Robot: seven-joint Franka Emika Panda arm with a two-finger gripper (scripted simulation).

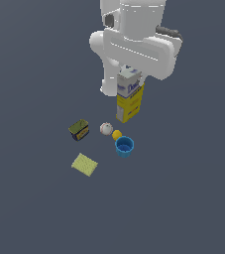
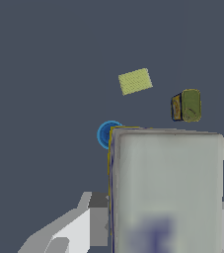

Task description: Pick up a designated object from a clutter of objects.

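Under the wrist: carton (image 1: pixel 130 99) | gripper (image 2: pixel 158 217) fingers flank it, closure unclear | stiff, light, smooth; grip upper flat sides

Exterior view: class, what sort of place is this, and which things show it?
Likely a simulated tabletop test scene: a plain grey surface, a white robot arm, and small unrelated items like a carton and blue cup.
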